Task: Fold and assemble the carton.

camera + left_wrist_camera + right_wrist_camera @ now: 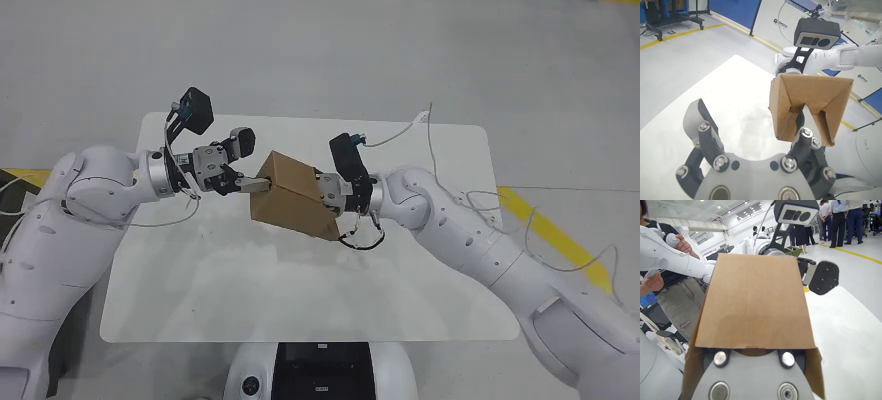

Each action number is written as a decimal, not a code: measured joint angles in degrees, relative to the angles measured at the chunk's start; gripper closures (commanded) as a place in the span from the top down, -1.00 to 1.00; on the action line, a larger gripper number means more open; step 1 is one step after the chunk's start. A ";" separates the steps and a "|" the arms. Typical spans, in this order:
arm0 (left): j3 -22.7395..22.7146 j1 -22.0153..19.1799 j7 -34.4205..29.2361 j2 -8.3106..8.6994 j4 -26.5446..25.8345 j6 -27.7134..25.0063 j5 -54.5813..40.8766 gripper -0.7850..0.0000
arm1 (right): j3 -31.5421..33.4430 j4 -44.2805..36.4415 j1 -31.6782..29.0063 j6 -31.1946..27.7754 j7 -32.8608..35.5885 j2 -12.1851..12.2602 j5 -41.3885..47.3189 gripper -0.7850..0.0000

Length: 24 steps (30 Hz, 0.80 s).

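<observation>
carton [292,195] over surface [300,290], left hand [752,106] spread wide, one fingertip [806,114] in end-flap slot, right hand [328,188] shut on carton wall, holding it

One carton [292,193] was counted, and one white bench [300,290] below it. There were two arms over the bench, a left arm [100,190] and a right arm [470,240]. Each arm carried one hand, so there were two in all: the left hand [248,163] and the right hand [328,190]. The left hand showed two fingers [704,117], one at the carton's folded end and one well apart from it. The black camera box [195,108] on the left wrist and its twin on the right wrist made two. The yellow floor line [555,235] showed in two stretches, one on either side of the bench
</observation>
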 measured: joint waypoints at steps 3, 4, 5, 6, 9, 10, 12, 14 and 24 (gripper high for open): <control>0.10 -0.16 -0.23 -0.08 -0.16 -0.37 -0.13 1.00 | 0.52 -0.01 -0.39 0.01 0.78 -0.42 0.18 -1.00; 0.04 -0.15 -0.27 -0.09 -0.21 -0.46 -0.17 1.00 | 0.68 0.04 -0.50 0.01 0.97 -0.54 0.25 -1.00; -0.14 -0.10 -0.29 -0.08 -0.22 -0.61 -0.25 1.00 | 0.91 0.12 -0.66 0.01 1.20 -0.71 0.33 -1.00; -0.35 -0.02 -0.28 -0.06 -0.18 -0.74 -0.31 1.00 | 1.09 0.22 -0.77 0.01 1.37 -0.82 0.34 -1.00; -1.67 0.62 0.38 0.08 0.18 -1.20 -0.84 1.00 | 1.72 0.73 -1.19 0.01 1.86 -1.17 0.12 -1.00; -2.25 0.94 0.73 0.15 0.23 -1.38 -1.00 1.00 | 1.94 0.91 -1.34 0.01 1.93 -1.28 0.09 -1.00; -3.84 1.87 1.45 0.35 0.13 -1.83 -1.24 1.00 | 2.46 1.30 -1.70 0.01 2.03 -1.52 0.08 -1.00; -5.50 3.02 1.96 0.58 -0.17 -2.18 -1.61 1.00 | 2.97 1.55 -1.98 0.01 2.19 -1.74 -0.11 -1.00; -7.64 6.49 -0.92 1.10 -2.23 -3.30 -3.73 1.00 | 4.76 1.31 -3.25 0.01 2.52 -2.81 -1.46 -1.00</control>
